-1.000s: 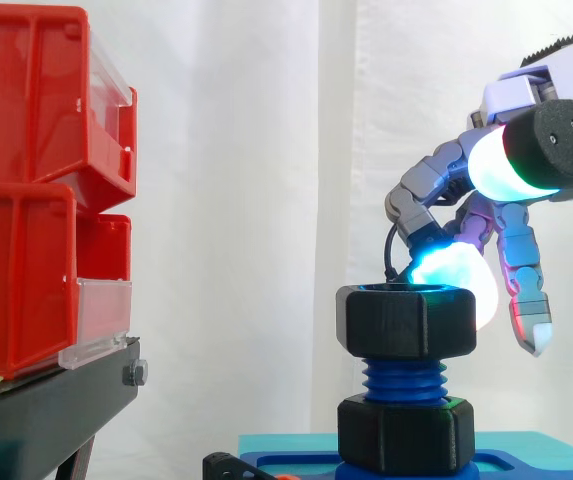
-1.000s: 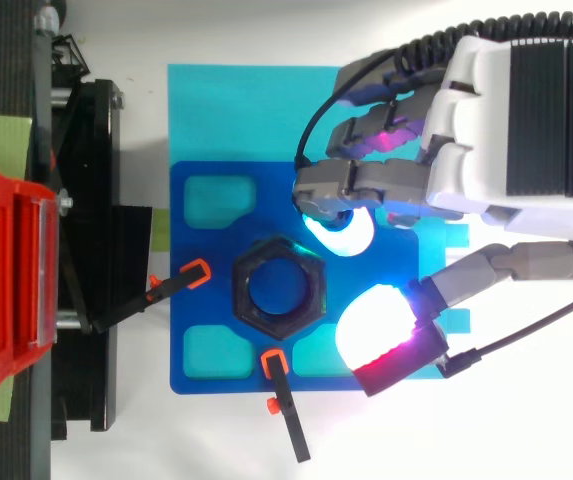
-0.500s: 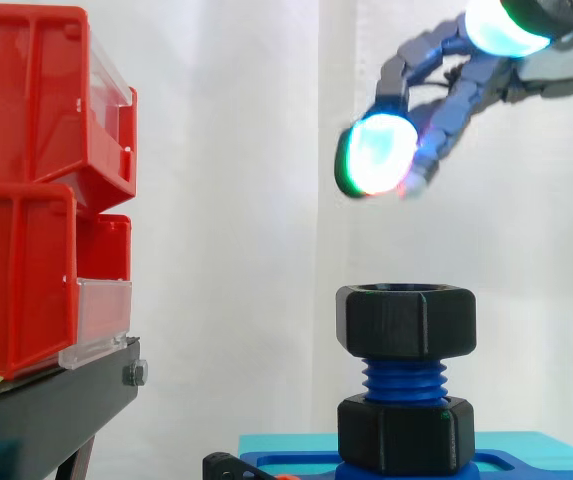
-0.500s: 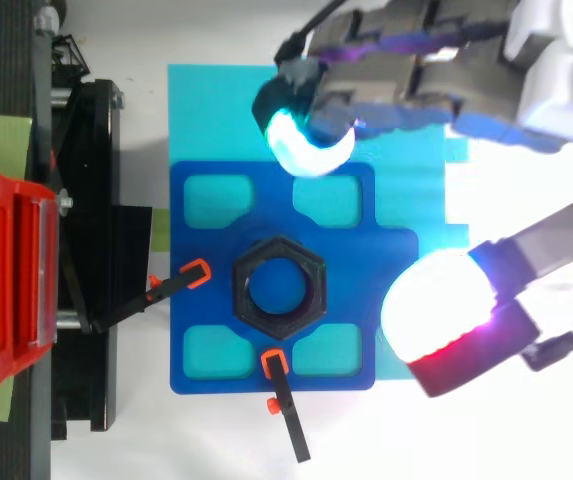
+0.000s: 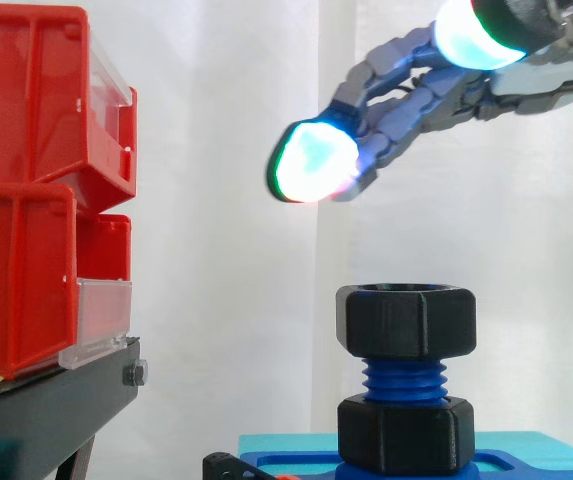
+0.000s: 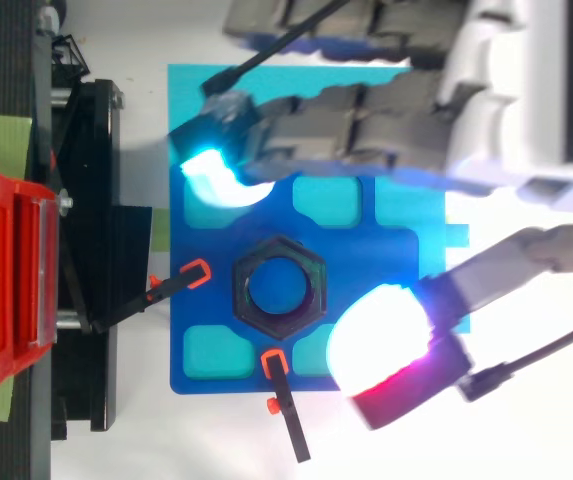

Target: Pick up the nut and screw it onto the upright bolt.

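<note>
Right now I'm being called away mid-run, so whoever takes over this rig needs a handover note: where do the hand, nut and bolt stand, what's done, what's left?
Hand: open, fingers stretched out, holding nothing, in the air above the nut and clear of it.
Nut: sits level on top of the upright blue bolt. Bare thread shows between it and the black collar below.
Done: the nut is on the bolt.
Left: how far it is screwed on cannot be told. Check it, and turn it further down if needed.
</note>
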